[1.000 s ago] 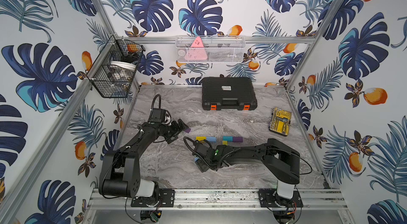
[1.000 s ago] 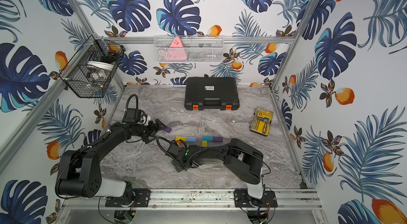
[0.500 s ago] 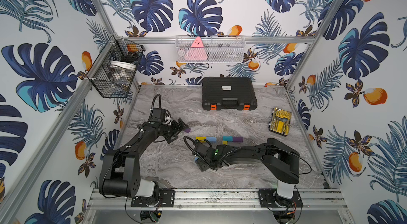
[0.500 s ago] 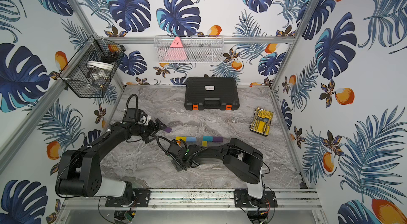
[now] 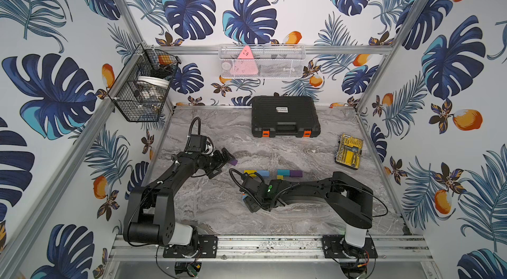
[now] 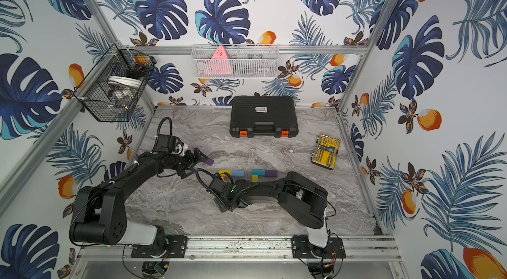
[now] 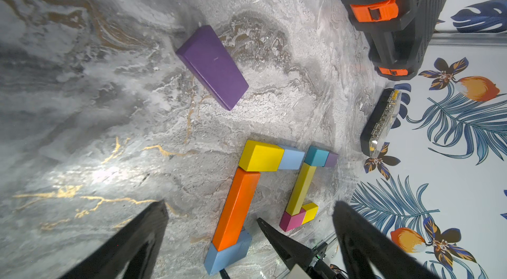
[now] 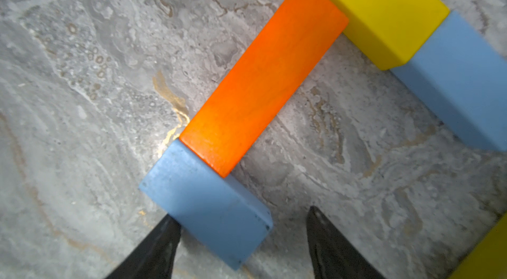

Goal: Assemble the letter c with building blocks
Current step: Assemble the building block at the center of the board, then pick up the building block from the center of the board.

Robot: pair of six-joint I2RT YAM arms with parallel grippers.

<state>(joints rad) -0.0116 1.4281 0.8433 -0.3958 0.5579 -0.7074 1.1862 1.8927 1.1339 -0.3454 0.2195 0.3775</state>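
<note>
Nothing has moved in the last second: our right fingers [image 8: 153, 250] stand half open, ungripping, the light blue block [image 8: 208, 209] between their tips at the orange block [image 8: 263, 77]'s end, while our left fingers [image 7: 131, 242] gape empty, with the purple block [image 7: 212, 69] lying ahead, unplaced.

Ten blocks [image 7: 236, 206], two cases [image 5: 285, 115], two baskets [image 5: 262, 62]
</note>
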